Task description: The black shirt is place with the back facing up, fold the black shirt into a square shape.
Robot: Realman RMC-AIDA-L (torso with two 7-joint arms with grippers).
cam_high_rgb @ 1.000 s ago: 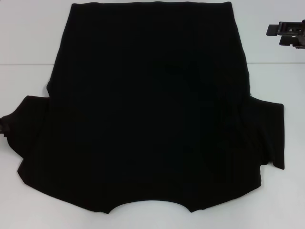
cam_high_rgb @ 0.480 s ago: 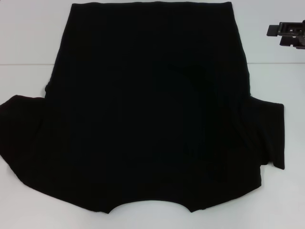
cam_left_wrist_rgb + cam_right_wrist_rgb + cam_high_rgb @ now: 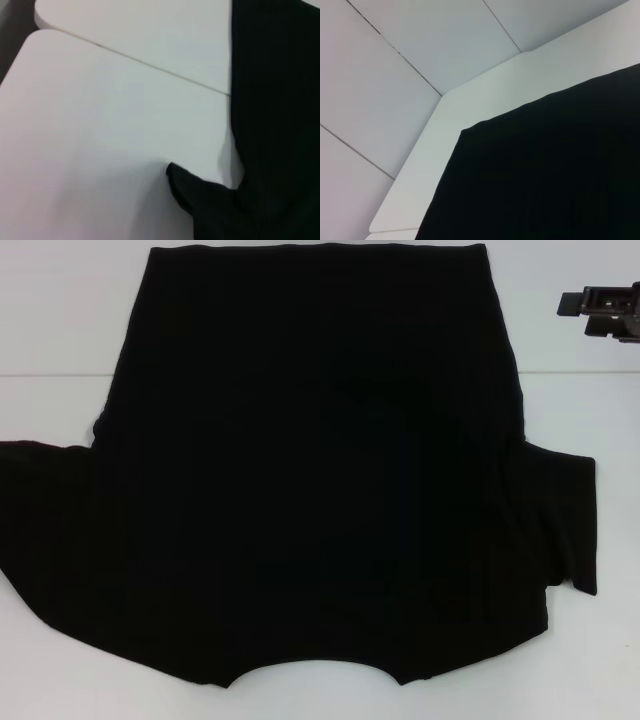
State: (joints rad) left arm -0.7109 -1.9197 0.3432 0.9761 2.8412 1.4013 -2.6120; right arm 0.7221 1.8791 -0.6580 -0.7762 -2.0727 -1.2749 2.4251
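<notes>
One black shirt [image 3: 310, 460], flat, white table [image 3: 60, 330]

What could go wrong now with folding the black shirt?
The left sleeve of the black shirt runs past the head view's edge, so a grasp there may miss. The right sleeve lies near the table edge and might slip off. The right pincer hangs far away.

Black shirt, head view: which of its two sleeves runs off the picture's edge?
The left sleeve of the black shirt; the right sleeve lies wholly in view.
</notes>
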